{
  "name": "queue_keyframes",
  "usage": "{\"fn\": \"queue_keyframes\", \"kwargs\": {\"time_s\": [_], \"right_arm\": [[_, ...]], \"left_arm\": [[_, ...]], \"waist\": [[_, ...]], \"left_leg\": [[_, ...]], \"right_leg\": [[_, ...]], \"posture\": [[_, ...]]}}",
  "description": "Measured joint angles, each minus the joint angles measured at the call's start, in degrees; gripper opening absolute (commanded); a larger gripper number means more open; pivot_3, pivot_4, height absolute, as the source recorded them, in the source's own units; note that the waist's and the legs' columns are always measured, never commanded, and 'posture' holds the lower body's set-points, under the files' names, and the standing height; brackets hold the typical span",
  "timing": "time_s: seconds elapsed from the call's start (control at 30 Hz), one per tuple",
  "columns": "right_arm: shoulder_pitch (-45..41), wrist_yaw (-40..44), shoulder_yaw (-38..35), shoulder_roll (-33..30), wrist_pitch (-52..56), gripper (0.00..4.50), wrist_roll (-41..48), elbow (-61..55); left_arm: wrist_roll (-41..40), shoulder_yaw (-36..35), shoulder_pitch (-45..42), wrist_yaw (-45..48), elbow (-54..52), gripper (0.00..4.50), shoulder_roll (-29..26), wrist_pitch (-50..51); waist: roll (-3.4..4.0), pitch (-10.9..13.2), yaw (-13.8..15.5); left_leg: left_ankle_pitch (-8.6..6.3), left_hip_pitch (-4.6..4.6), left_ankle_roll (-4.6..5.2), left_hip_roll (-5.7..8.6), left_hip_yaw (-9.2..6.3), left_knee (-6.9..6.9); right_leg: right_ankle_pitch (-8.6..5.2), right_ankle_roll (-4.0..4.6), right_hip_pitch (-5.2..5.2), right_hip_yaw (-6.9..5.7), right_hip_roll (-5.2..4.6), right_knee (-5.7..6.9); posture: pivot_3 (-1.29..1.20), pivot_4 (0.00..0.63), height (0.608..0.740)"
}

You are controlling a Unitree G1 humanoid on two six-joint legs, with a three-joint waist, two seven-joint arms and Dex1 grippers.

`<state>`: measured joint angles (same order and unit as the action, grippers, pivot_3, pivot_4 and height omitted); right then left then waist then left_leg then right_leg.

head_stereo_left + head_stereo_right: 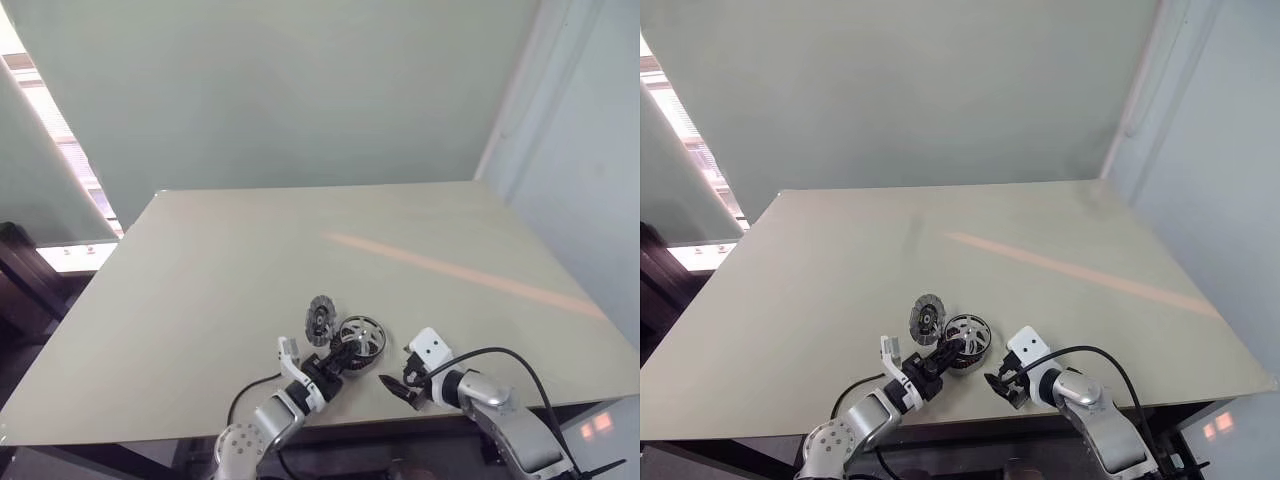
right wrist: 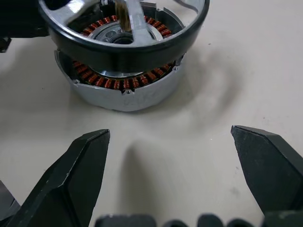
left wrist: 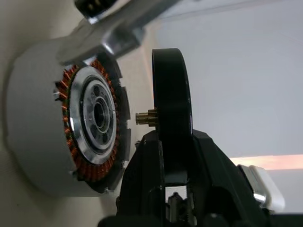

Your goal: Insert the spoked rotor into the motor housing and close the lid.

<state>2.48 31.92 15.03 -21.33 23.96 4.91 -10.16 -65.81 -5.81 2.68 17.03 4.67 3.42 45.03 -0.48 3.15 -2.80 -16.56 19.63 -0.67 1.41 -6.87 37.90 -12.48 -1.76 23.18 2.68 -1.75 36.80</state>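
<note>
Left wrist view, left end effector [image 3: 173, 156] gripping black-rimmed spoked rotor [image 3: 171, 109], copper-wound motor housing [image 3: 90, 116], right end effector [image 2: 177, 170] wide.

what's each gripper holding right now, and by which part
The left gripper is shut on the spoked rotor, pinching its dark rim edge-on, just above the motor housing. The right gripper is open and holds nothing.

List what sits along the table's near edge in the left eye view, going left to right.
left gripper holding the spoked rotor over the motor housing → right gripper, open. The lid stands just behind, left of the rotor.
</note>
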Motion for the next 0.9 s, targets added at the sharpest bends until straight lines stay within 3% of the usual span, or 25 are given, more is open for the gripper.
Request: {"fn": "queue_keyframes", "kwargs": {"time_s": [0.9], "right_arm": [[0.0,-1.0,0.0,0.3,0.6,4.50,0.0,-0.6]], "left_arm": [[2.1,-3.5,0.2,-0.9,-0.4,0.33,1.2,2.1]], "waist": [[0.00,0.0,0.0]], "left_leg": [[0.00,0.00,0.00,-0.01,0.00,-0.01]], "right_leg": [[0.00,0.00,0.01,0.00,0.00,0.00]], "posture": [[0.00,0.000,0.740]]}}
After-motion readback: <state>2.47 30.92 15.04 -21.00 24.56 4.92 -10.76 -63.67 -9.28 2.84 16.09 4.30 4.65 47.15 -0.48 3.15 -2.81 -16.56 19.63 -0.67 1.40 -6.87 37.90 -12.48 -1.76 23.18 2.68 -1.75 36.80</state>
